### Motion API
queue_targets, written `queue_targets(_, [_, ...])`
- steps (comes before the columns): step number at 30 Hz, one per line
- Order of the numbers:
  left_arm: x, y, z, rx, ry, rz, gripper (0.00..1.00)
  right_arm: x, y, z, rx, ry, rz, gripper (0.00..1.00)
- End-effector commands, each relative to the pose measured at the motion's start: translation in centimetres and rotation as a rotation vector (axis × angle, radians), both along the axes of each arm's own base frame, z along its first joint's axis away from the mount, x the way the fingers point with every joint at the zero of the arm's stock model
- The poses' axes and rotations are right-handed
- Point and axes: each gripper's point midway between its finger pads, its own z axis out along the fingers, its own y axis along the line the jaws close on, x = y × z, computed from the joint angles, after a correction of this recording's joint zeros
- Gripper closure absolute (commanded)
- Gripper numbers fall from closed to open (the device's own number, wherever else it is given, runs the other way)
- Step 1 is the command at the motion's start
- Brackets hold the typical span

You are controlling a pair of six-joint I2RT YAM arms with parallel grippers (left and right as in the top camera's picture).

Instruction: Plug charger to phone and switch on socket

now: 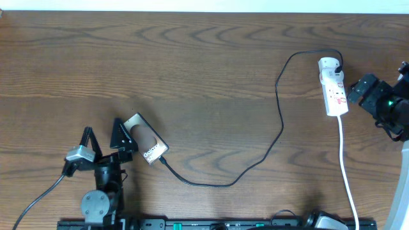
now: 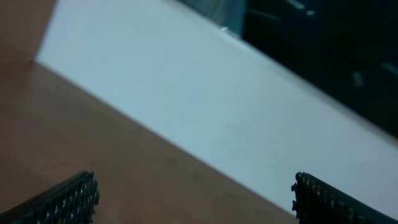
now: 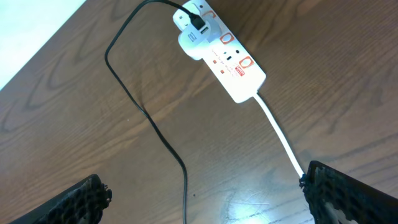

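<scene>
Black charger (image 1: 282, 124), tip at phone (image 1: 146, 140) unclear

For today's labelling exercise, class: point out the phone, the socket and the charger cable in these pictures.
phone (image 1: 146, 139): overhead view, middle of its screen.
socket (image 3: 231, 65): right wrist view, middle of its white body.
charger cable (image 3: 185, 199): right wrist view, its lower straight stretch.

A brown wooden table (image 1: 192, 64) with wavy grain fills the overhead view. A thick white cord (image 1: 346, 172) lies on the table near its right end and runs almost straight toward the near edge. A black rail (image 1: 192, 224) runs along the table's near edge. Beyond the table's far edge is a pale white surface (image 2: 205, 106), and behind that a dark glossy panel (image 2: 323, 56).
</scene>
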Motion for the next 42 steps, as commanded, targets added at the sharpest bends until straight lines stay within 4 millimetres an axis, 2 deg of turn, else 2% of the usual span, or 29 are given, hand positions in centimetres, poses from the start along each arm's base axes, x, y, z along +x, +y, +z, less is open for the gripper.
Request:
queue_targets(1, [0.0,1.4,-2.0,0.009,0.059,0.085,0.02,0.0,-0.1,0.1,0.003,-0.002,-0.010,0.01])
queue_targets(6, [-0.1,1.4,-7.3,0.030,0.283,0.083,0.02,0.0,-0.1,0.1,0.003,-0.002,-0.010,0.01])
queue_targets(7, [-0.1,1.2,-7.5,0.049,0.296,0.073,0.02,0.0,-0.1,0.1,0.003,-0.002,-0.010,0.01])
queue_targets(42, [0.0,0.8,-7.6,0.057,0.299,0.052,0.02,0.0,-0.1,0.0,0.003,-0.001,-0.010,0.01])
